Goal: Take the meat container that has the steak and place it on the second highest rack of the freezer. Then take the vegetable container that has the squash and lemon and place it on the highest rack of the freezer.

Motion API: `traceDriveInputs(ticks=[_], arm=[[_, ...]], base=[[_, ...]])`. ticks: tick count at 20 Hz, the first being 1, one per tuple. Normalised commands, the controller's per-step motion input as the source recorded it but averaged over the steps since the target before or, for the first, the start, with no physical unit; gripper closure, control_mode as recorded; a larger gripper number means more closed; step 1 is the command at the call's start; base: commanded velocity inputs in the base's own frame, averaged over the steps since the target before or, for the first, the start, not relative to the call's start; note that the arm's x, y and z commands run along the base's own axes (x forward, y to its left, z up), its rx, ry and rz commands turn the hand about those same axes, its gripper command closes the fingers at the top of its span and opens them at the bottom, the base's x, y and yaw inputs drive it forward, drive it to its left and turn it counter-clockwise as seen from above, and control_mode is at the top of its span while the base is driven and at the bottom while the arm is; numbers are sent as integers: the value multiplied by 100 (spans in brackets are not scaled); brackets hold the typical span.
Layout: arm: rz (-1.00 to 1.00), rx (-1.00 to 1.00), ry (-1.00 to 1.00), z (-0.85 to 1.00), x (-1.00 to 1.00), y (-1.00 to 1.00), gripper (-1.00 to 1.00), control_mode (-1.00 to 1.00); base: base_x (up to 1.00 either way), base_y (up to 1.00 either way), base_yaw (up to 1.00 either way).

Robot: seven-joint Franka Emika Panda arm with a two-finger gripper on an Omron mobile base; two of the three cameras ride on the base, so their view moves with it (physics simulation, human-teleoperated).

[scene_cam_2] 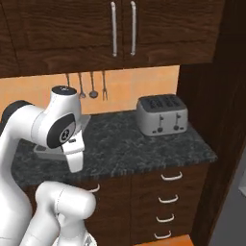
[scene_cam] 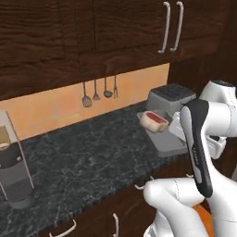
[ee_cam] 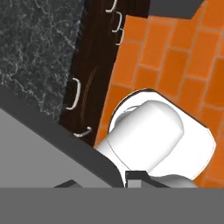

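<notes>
Meat container [scene_cam: 163, 135] with steak [scene_cam: 154, 120]: gripper [ee_cam: 103, 183] nearly shut on its rim, lifted; keep level toward freezer

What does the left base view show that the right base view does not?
Left base view: the steak, red with a pale rim, and a coffee machine at the counter's left end.
Right base view: the lower drawers beneath the toaster, and the toaster's front levers.
Both: the toaster, the hanging utensils, the dark stone counter and the gray meat container.
</notes>
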Motion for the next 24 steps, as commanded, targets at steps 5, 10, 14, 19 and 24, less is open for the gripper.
traceDriveInputs(ticks=[5,10,14,19,24], arm=[[0,0,0,0,0,0,100,100],[0,0,0,0,0,0,100,100],[0,0,0,0,0,0,100,100],[0,0,0,0,0,0,100,100],[0,0,0,0,0,0,100,100]], base=[[-15,0,-100],[-12,6,-98],[-1,16,-82],[-2,-26,-67],[12,-85,-40]])
